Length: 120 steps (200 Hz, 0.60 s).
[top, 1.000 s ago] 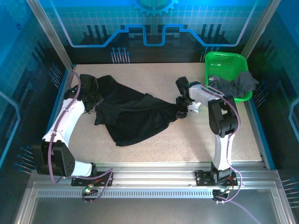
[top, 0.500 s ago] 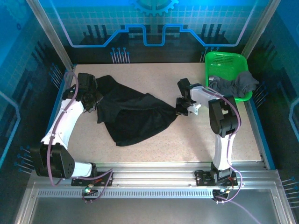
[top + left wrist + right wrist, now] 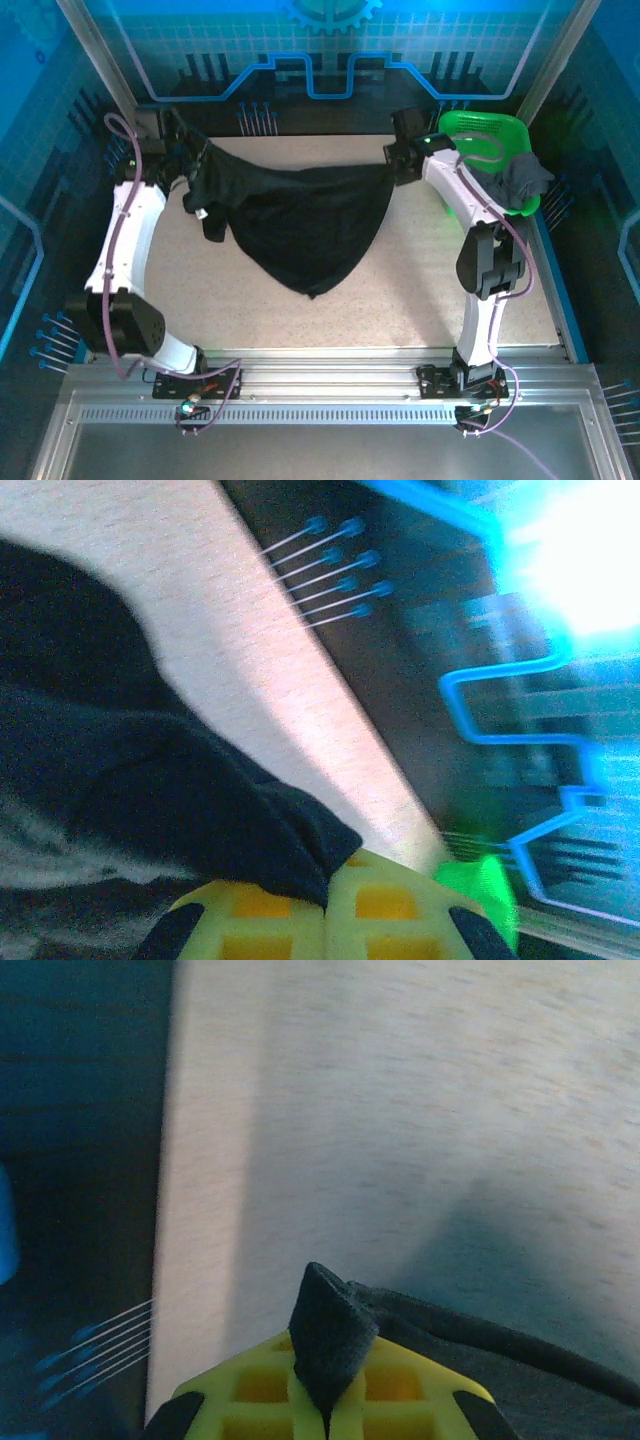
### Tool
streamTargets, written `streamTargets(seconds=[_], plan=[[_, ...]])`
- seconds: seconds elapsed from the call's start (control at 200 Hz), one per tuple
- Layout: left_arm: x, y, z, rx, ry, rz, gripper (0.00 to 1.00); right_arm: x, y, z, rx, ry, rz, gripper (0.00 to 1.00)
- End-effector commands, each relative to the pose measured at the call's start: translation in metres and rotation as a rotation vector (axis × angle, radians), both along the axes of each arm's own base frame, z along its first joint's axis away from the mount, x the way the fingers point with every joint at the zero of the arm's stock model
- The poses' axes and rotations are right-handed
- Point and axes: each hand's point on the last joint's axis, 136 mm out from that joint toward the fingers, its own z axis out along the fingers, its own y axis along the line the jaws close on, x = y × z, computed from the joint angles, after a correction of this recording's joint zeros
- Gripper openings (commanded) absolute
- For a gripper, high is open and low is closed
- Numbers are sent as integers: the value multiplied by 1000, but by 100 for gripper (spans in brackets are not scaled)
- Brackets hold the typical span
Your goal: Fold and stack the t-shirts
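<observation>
The black t-shirt (image 3: 305,220) hangs stretched between both arms near the back of the table, its lower part sagging to a point toward the front. My left gripper (image 3: 192,165) is shut on its left edge; in the left wrist view the black cloth (image 3: 150,780) is pinched between the yellow fingers (image 3: 250,920). My right gripper (image 3: 397,160) is shut on the shirt's right corner, and a fold of black cloth (image 3: 330,1335) sticks up from the closed yellow fingers (image 3: 400,1385). The dark grey t-shirt (image 3: 515,180) lies draped over the green basket.
The bright green mesh basket (image 3: 470,130) stands at the back right corner, close to the right arm. Blue-lit walls (image 3: 320,60) close the back and sides. The speckled tabletop (image 3: 400,290) stretches in front of the hanging shirt.
Both grippers have risen and moved toward the back, lifting the black shirt off the table and spreading it between them. The right gripper has closed on the shirt's corner.
</observation>
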Motion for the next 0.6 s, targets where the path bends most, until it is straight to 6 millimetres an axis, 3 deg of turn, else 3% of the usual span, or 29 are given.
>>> streamTargets(seconds=[0.0, 0.13, 0.29, 0.435, 0.515, 0.595], plan=[[32, 3, 78, -71, -245, -32, 0, 26, -12, 88, -159, -273, 140, 0], [55, 20, 132, -150, -400, -40, 0, 43, -17, 181, -245, -539, 238, 0], [84, 35, 195, -282, -625, -89, 0, 53, -26, 278, -279, -848, 330, 0], [75, 43, 273, -300, -832, -134, 0, 34, -50, 362, -315, -1081, 327, 0], [60, 35, 309, -332, -926, -191, 0, 20, -62, 392, -319, -1154, 328, 0], [46, 10, 313, -357, -893, -295, 0, 7, -66, 392, -330, -1118, 361, 0]])
